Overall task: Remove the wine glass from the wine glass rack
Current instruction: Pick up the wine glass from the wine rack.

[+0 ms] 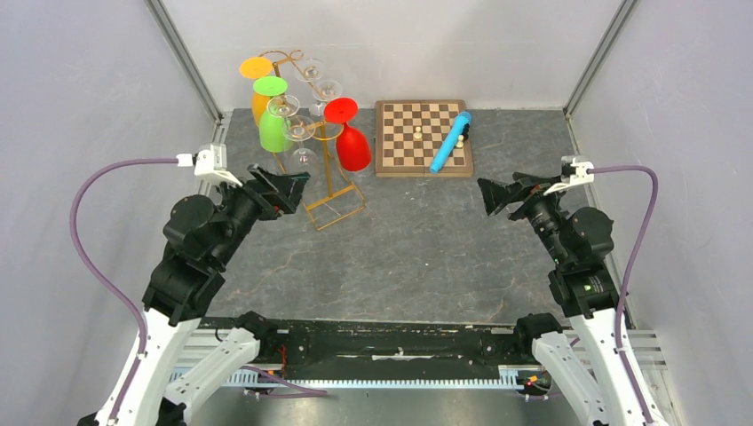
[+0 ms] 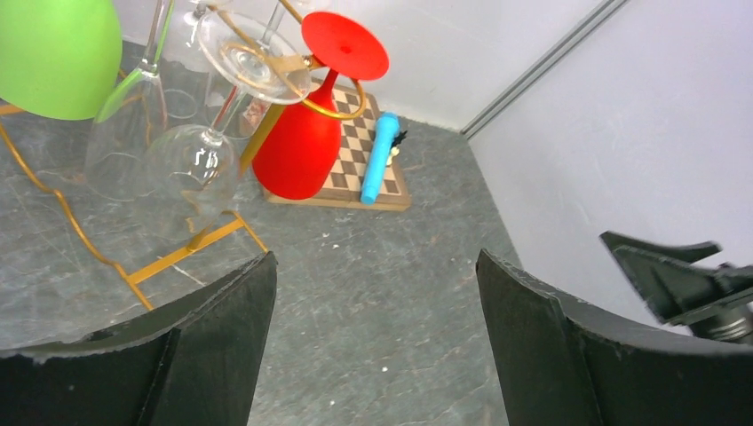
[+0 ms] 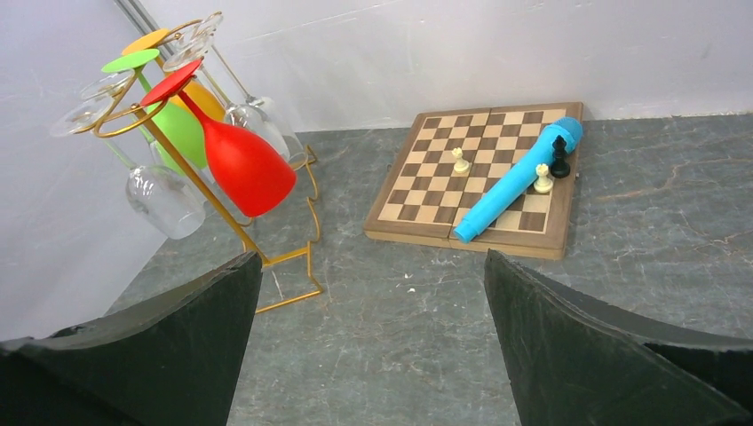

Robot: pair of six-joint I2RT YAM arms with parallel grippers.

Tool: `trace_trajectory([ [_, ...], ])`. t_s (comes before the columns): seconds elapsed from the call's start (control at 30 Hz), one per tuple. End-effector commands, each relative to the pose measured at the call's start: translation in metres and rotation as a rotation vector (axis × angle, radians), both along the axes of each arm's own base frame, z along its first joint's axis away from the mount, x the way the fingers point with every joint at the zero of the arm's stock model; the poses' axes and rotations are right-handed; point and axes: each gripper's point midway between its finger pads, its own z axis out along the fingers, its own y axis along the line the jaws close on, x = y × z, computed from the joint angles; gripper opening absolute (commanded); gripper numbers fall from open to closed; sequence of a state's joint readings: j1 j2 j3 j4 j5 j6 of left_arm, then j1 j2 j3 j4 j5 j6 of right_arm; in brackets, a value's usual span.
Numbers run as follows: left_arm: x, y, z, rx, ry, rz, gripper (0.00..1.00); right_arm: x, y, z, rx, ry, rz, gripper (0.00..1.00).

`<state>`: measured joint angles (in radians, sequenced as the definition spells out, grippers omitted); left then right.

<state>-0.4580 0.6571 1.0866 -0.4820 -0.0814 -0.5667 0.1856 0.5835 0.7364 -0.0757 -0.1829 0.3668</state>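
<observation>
Spreading wide, a grey marbled surface (image 1: 426,257) carries a tall gold wire wine glass rack (image 1: 332,177) at back left. Red, green, orange and clear wine glasses (image 1: 352,149) hang upside down from its hooks. Right of it lies a wooden chessboard (image 1: 404,151). The left tool (image 1: 295,186), near the rack, and the right tool (image 1: 490,195) both gape wide, empty.
</observation>
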Motion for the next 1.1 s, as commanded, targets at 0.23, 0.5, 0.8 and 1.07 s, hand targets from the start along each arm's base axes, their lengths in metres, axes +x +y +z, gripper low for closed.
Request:
trace_trajectory([
  [0.23, 0.003, -0.012, 0.043, -0.276, 0.077, 0.009, 0.83, -0.004, 0.001, -0.003, 0.013, -0.023, 0.014, 0.98],
  [0.5, 0.024, -0.028, 0.043, -0.325, 0.136, -0.016, 0.81, -0.008, 0.002, -0.005, 0.016, -0.025, 0.02, 0.98],
  [0.8, 0.055, -0.007, 0.033, -0.418, 0.204, 0.001, 0.7, -0.009, 0.004, -0.012, 0.012, -0.012, 0.034, 0.98],
  [1.07, 0.079, 0.012, 0.012, -0.461, 0.276, 0.037, 0.64, -0.009, 0.004, -0.014, 0.007, -0.012, 0.034, 0.98],
])
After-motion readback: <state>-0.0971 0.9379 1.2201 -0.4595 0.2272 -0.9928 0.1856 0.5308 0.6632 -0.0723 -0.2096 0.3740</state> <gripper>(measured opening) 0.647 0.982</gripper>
